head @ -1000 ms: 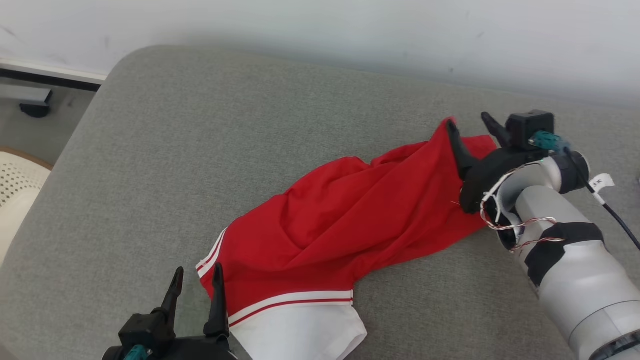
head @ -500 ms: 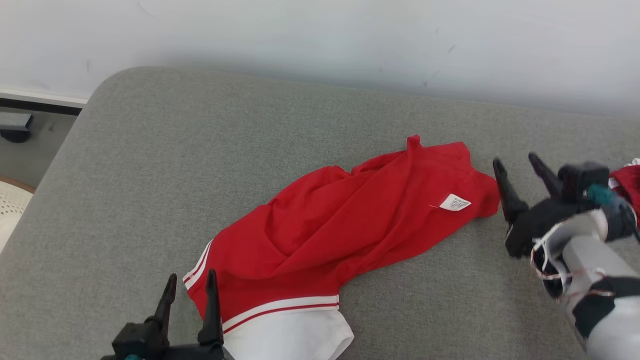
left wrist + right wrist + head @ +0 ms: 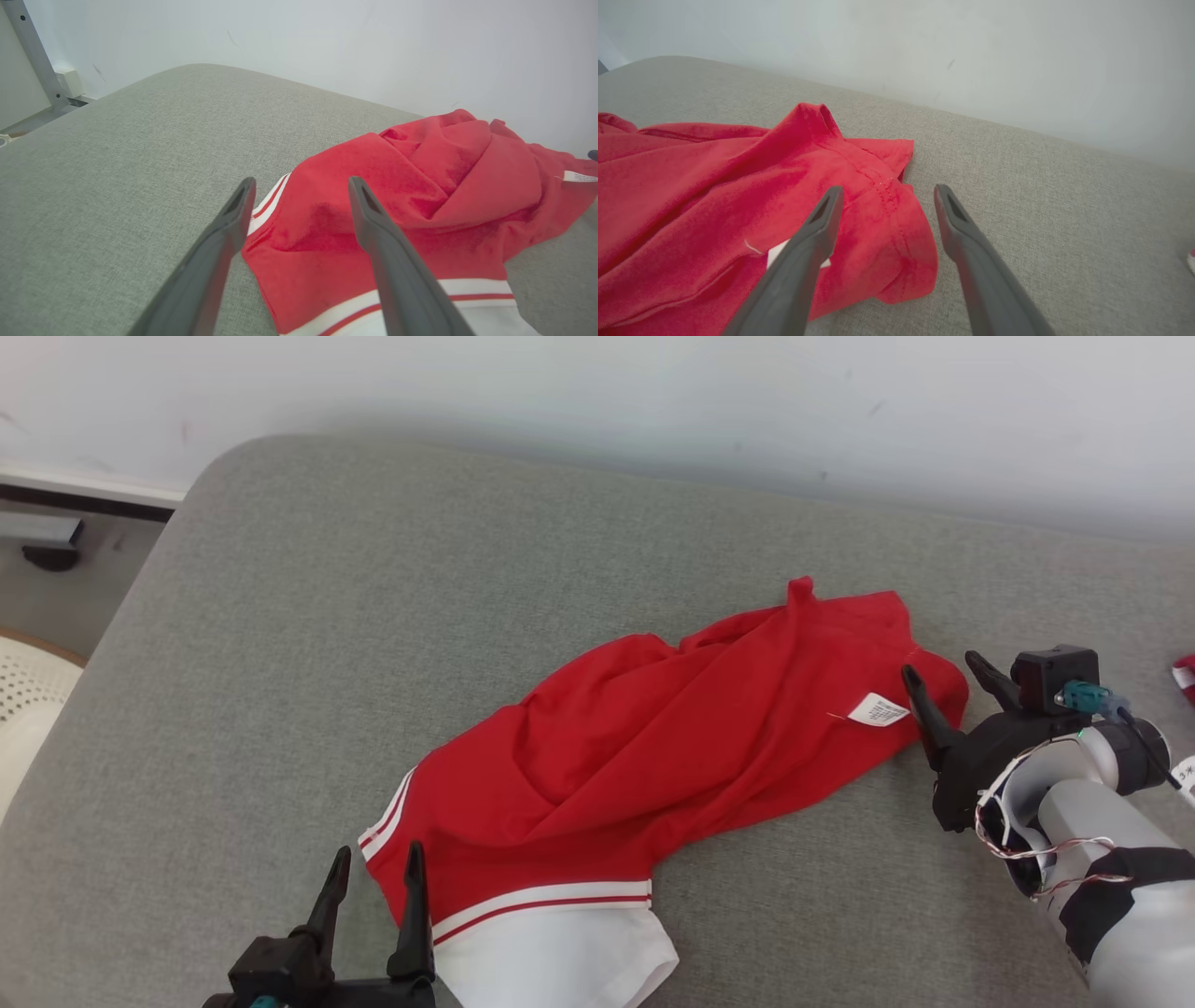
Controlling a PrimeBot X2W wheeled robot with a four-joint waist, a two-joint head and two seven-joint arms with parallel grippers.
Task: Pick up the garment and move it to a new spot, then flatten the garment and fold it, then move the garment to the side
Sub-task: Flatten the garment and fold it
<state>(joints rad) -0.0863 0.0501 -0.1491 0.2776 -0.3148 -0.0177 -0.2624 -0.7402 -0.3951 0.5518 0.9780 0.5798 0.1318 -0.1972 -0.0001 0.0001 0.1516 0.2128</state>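
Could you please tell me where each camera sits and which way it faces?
Head view: from the head, down onto the red garment on the grey cushion; left gripper and right gripper, both open.
Left wrist view: along its own fingers, toward the garment's striped hem.
Right wrist view: along its own fingers, toward the garment's plain red corner.
Shared: head and left wrist views both show the white label.

The garment (image 3: 653,756) is soft, matt red cloth with a white cloth band; the cushion (image 3: 373,616) is coarse grey weave, rough-looking; the left gripper (image 3: 378,849) and right gripper (image 3: 939,663) look like matt dark plastic; the right forearm (image 3: 1148,943) has a smooth, pale, faintly glossy shell.
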